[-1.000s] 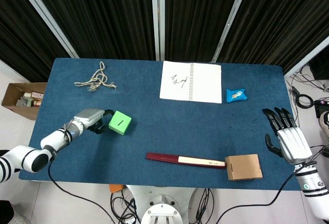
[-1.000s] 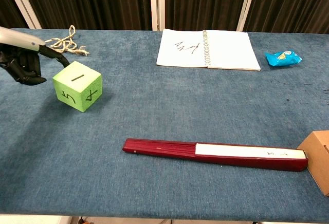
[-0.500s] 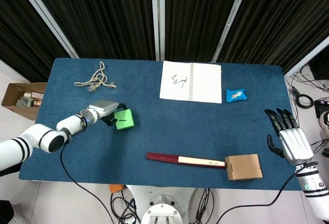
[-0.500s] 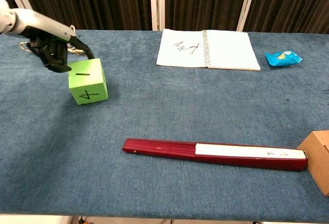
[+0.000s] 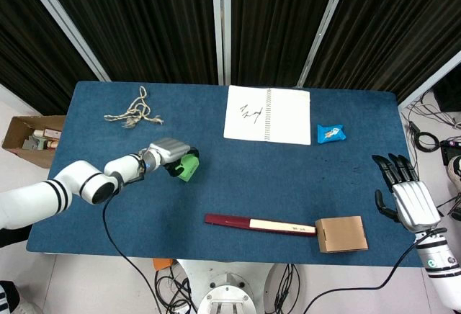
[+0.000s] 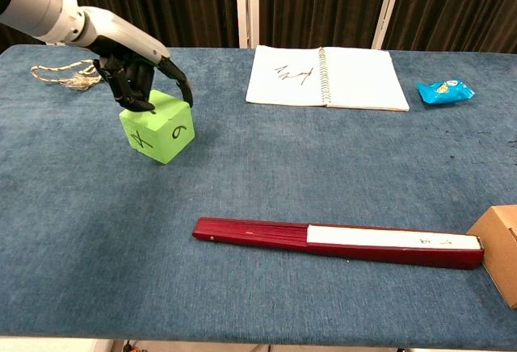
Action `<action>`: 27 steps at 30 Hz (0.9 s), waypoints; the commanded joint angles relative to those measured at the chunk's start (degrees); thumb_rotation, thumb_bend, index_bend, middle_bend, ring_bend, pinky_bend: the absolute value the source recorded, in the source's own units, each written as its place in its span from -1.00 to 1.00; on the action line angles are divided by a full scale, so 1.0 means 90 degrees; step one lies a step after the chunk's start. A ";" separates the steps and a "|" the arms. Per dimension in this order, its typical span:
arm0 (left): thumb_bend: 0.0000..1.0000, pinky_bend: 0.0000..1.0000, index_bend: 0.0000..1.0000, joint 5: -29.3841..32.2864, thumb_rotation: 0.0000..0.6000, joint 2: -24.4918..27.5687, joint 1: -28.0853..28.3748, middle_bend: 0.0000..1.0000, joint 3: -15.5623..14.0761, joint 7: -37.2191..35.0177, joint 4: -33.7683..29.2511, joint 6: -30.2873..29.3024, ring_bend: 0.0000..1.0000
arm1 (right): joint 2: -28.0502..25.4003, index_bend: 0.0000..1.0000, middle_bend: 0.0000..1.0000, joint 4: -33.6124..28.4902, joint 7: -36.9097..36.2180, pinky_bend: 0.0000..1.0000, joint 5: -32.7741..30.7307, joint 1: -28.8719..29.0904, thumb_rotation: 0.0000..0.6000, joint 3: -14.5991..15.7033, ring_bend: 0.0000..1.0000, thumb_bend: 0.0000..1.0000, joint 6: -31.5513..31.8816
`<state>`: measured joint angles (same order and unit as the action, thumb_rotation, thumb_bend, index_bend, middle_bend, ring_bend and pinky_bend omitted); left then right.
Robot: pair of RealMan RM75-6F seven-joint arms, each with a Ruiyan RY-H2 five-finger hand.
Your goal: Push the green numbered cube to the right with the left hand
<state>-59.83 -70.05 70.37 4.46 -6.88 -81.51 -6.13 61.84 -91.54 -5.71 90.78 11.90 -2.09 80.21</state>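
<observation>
Push under way: left hand (image 6: 137, 77), fingers curled, nothing grasped, presses bright green numbered foam cube (image 6: 157, 130). You keep driving right. Right hand (image 5: 403, 195) idle, fingers spread.

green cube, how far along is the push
Done so far: the green numbered cube has slid right from the table's left edge. In hand: the left hand presses on its top rear, fingers draped over it. Left: any further push, then withdrawal. The right hand idles.

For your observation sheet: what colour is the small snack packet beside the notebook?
Blue with some white, the snack packet shows best in the chest view.
</observation>
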 commanded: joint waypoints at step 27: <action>0.05 1.00 -0.63 0.0758 1.00 0.0717 0.1124 0.84 -0.1907 0.1391 -0.2053 -0.1540 0.89 | 0.0034 -0.99 -0.74 0.0115 -0.0255 -1.00 0.0139 -0.0024 1.00 0.0065 -1.00 0.15 0.0046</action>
<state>-53.81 -63.92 79.99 -12.11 4.84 -99.10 -19.02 62.16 -90.50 -8.00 92.00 11.71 -1.52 80.59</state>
